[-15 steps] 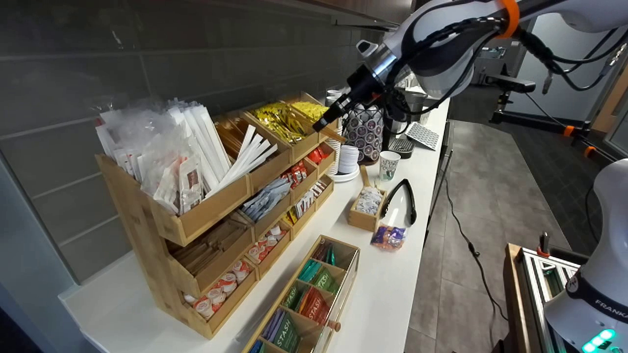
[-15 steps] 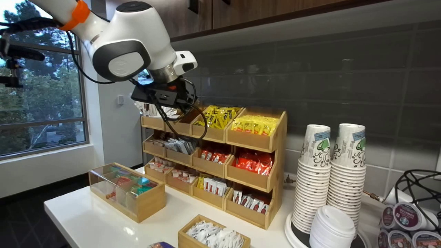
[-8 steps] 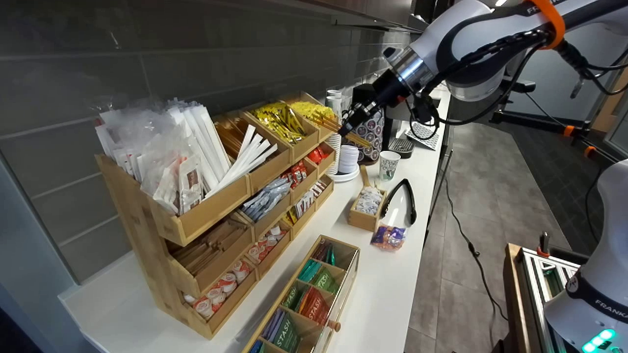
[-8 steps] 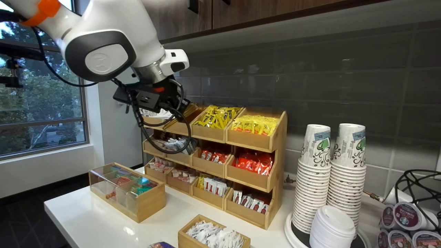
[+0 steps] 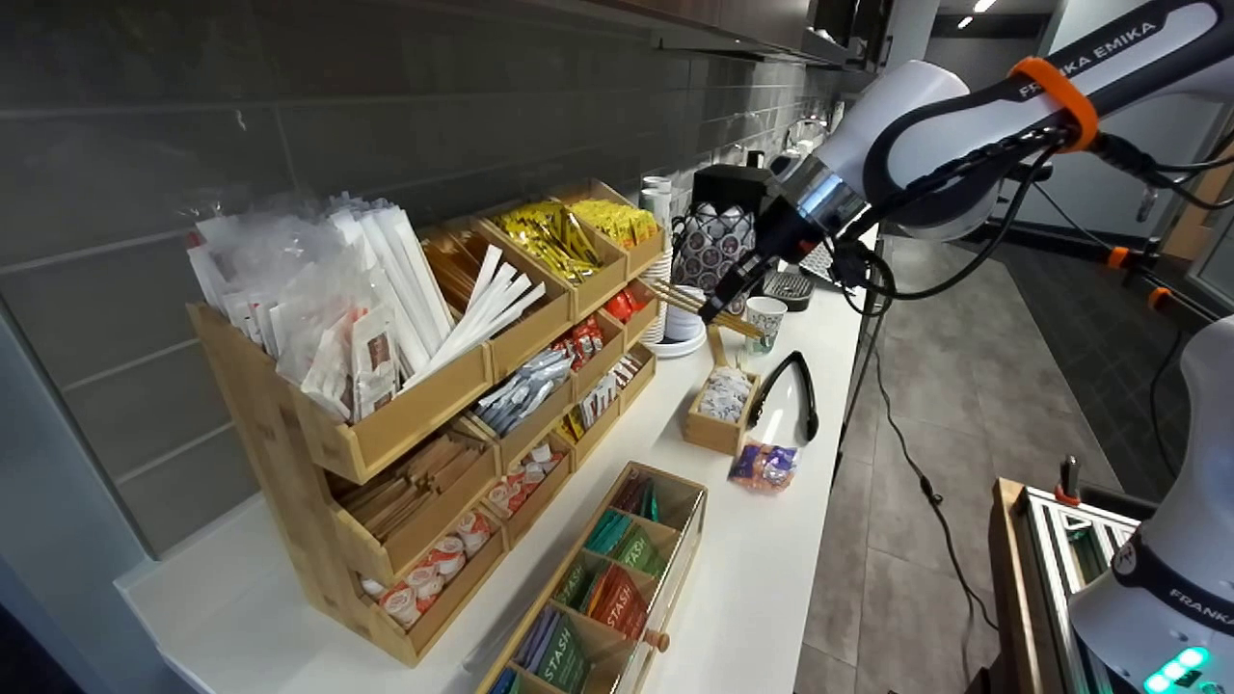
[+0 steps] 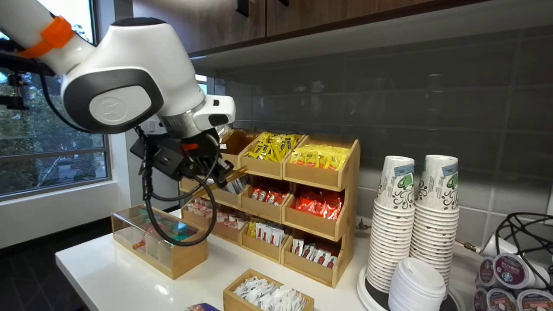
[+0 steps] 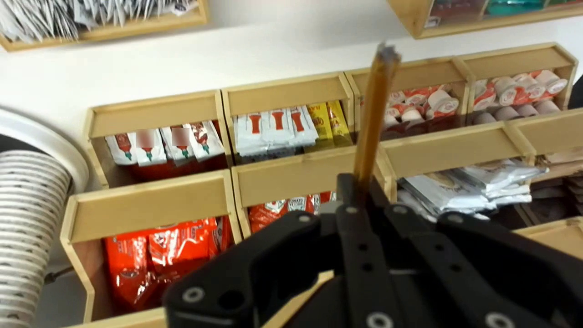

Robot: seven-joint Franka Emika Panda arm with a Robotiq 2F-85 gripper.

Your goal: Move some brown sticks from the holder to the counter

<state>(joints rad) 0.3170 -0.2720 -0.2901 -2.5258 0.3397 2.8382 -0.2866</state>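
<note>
My gripper [image 5: 710, 312] is shut on a small bunch of brown sticks [image 5: 737, 325]. It holds them in the air in front of the holder [image 5: 405, 410], above the counter [image 5: 742, 559]. In an exterior view the sticks [image 6: 238, 173] stick out on both sides of the black fingers [image 6: 225, 173], slanted, at about middle-tier height. In the wrist view the sticks [image 7: 374, 114] rise from between the fingertips [image 7: 362, 184]. The holder's lower tiers [image 7: 291, 176] lie below, with the counter [image 7: 150, 75] beyond. More brown sticks [image 5: 451, 262] stay in the top tier.
A clear-lidded tea box [image 5: 675, 573] and a small box of white packets [image 5: 711, 436] stand on the counter. Black tongs [image 5: 808, 410], a purple packet [image 5: 764, 467] and a paper cup [image 5: 764, 328] are near. Cup stacks [image 6: 391, 237] stand beside the holder.
My gripper has moved out from the holder's top tier and then lower, with the sticks held in it. The things on the counter have not moved.
</note>
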